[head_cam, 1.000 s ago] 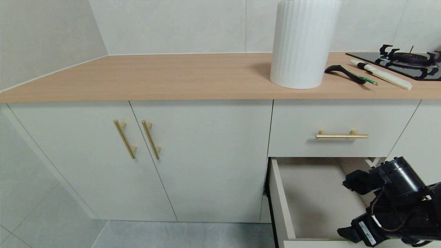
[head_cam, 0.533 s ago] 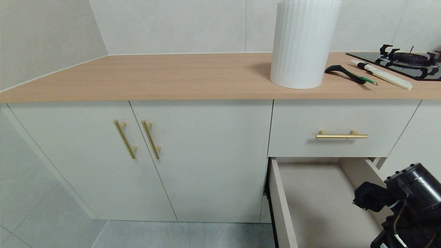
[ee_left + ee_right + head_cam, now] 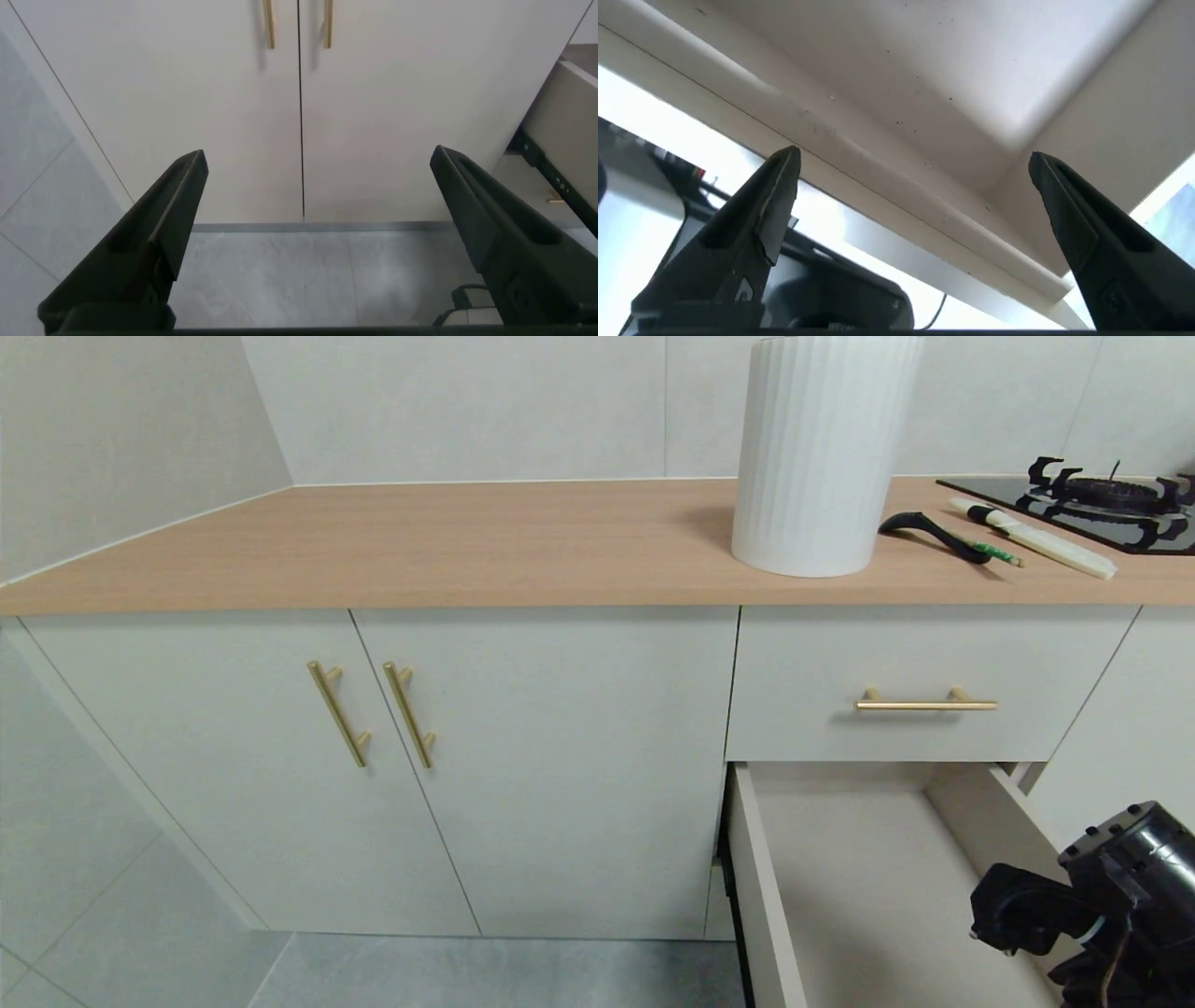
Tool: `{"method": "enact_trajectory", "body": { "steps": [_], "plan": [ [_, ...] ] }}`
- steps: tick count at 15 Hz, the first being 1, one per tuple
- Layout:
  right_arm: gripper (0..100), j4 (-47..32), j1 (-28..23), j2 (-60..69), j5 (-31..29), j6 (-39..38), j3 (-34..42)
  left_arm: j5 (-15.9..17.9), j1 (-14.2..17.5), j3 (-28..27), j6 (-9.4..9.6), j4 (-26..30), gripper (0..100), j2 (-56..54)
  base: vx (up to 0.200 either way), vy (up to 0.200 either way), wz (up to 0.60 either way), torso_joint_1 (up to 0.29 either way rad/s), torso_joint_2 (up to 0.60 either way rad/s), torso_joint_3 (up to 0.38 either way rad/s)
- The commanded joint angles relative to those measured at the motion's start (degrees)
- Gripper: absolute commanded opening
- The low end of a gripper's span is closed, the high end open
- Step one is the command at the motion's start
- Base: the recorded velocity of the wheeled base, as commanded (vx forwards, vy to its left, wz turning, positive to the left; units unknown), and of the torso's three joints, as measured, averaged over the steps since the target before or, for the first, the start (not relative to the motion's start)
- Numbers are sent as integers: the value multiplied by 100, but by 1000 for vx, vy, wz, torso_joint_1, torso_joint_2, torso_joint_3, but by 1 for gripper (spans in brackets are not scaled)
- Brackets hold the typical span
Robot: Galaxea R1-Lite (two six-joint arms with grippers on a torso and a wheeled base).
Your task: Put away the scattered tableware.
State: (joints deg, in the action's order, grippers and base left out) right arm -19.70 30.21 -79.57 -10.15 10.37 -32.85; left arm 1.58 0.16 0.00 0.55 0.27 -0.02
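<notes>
We see the black spoon (image 3: 934, 535) and the cream utensil (image 3: 1032, 538) lying on the counter (image 3: 467, 541) just right of the white ribbed canister (image 3: 822, 457) (the spoon nearer it). Below the canister the lower drawer (image 3: 761, 887) stands pulled out. Our right gripper (image 3: 910, 233) is by it, fingers spread wide, empty. Our left gripper (image 3: 318, 243), equally wide and empty, faces the cabinet doors (image 3: 374, 112) below-left of the canister.

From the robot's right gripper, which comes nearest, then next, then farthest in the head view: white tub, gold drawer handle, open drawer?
1. open drawer, low right, at the right gripper.
2. gold drawer handle, just above.
3. white tub, up on the counter.
</notes>
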Motion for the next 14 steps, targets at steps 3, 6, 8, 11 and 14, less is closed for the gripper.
{"method": "enact_trajectory", "body": {
  "steps": [3,6,8,11,14],
  "plan": [
    [100,54,3,249,5,-141,-248,0,2,0,-2,0,100,2,0,0,0,0,0,0],
    [100,177,3,196,49,-1714,-1065,0,2,0,-2,0,100,2,0,0,0,0,0,0],
    [100,326,-120,196,172,-2285,-1259,0,2,0,-2,0,100,2,0,0,0,0,0,0],
    [100,757,-261,143,163,-2294,-1250,0,2,0,-2,0,100,2,0,0,0,0,0,0],
    [100,889,-305,161,172,-2259,-1215,0,2,0,-2,0,100,2,0,0,0,0,0,0]
  ]
}}
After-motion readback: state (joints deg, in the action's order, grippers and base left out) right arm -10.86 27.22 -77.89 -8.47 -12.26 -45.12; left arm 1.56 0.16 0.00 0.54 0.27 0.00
